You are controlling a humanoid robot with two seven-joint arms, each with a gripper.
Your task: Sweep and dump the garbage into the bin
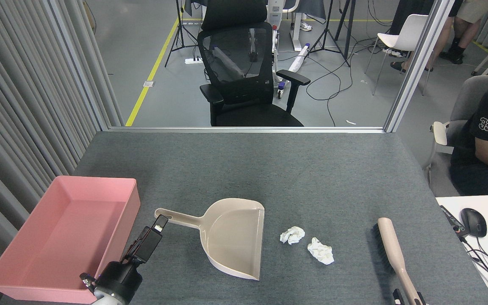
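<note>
left claw [160,223] at dustpan [231,237] handle, sleeve [487,127] reads 33

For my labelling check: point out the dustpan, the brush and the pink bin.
dustpan [233,239], head view, middle of its scoop.
brush [390,243], head view, beige back above the bristles.
pink bin [131,203], head view, right wall.

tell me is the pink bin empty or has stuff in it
Empty. The pink bin shows only its bare floor, and both paper wads lie on the table right of the dustpan.
</note>
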